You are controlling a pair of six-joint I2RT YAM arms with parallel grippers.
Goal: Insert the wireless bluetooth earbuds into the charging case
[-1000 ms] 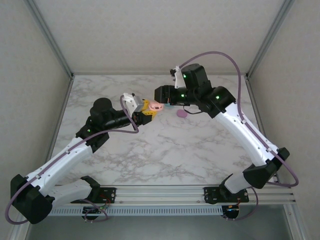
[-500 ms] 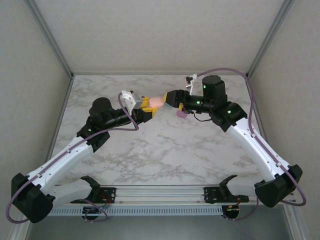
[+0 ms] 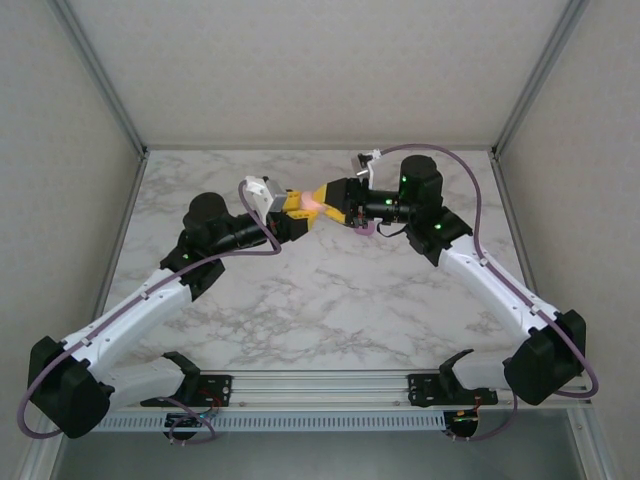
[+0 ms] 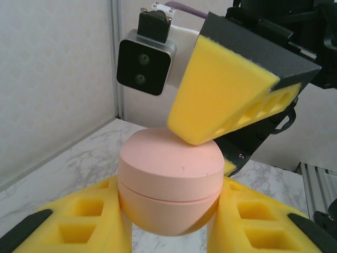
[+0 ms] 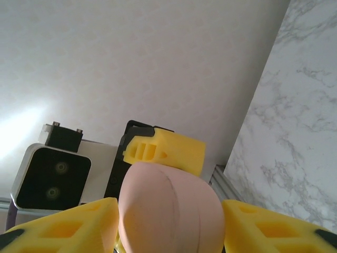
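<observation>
Top external: pale pink oval plastic charging case held in air above white marble-patterned bench, toward far edge, roughly midway along it. Left wrist: left fingers, yellow foam pads, pinching lower half of case on both sides; lid closed, seam level. Right fingers come in from opposite side, one pad pressed on lid top. Right wrist: both pads touching case flanks, pinching it.
</observation>
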